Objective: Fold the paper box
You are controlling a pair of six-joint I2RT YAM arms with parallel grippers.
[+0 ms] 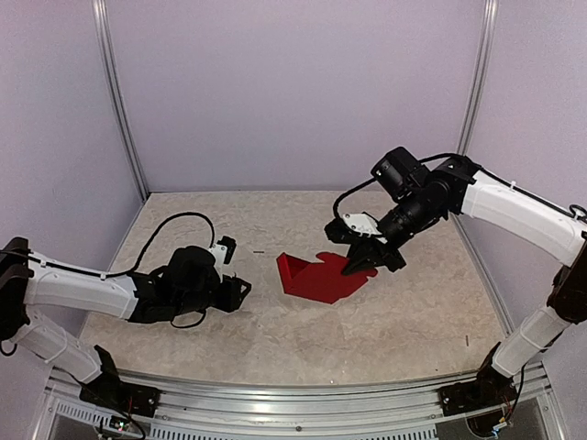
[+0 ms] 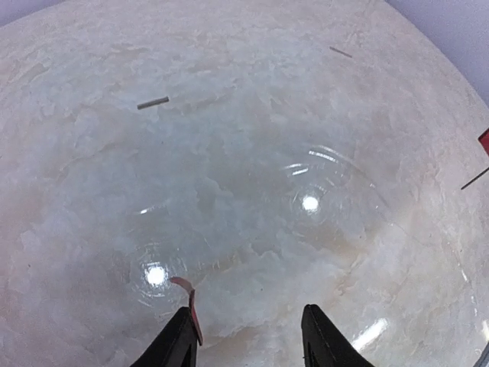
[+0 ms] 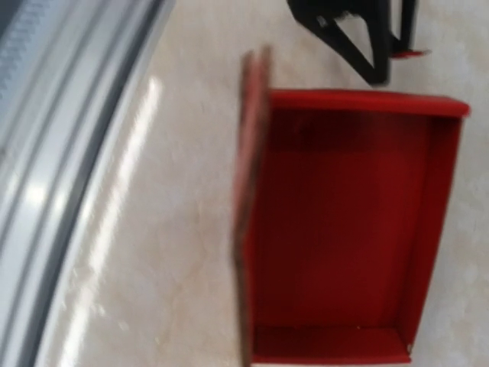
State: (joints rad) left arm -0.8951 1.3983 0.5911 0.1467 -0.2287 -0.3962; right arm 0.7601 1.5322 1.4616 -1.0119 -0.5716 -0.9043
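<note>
Top external view: the left gripper (image 1: 238, 291) is hovering low over the table (image 1: 385, 330). Its fingers (image 2: 176, 344) are standing apart, holding nothing, probably to leave room. Farther, the paper box (image 1: 312, 280) is held up above mid-table with some walls already up. The right gripper (image 1: 360, 264), fingers pressed together, is holding it by its right flap.

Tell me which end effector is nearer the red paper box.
Right. The right end effector is at the paper box's right-hand flap. The left end effector sits off to the box's left, with bare table between them.
</note>
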